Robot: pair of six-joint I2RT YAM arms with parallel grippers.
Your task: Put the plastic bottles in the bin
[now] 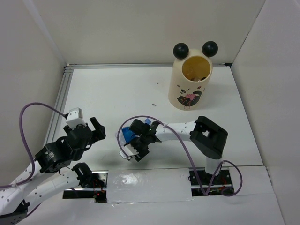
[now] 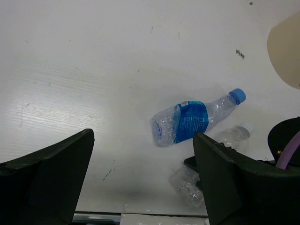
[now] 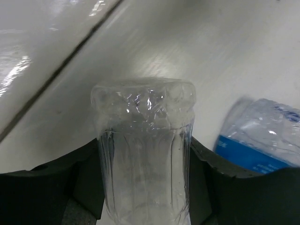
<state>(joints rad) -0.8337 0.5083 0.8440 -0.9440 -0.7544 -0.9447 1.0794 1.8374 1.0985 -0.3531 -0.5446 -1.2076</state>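
Right gripper: pinching the clear bottle across its body, one finger on each side, with the bottle's long axis running out ahead of my wrist, base foremost. The blue-label bottle lies on the table just beside it. The bin stands well off, far right. My left gripper, spread and empty, is farther away.
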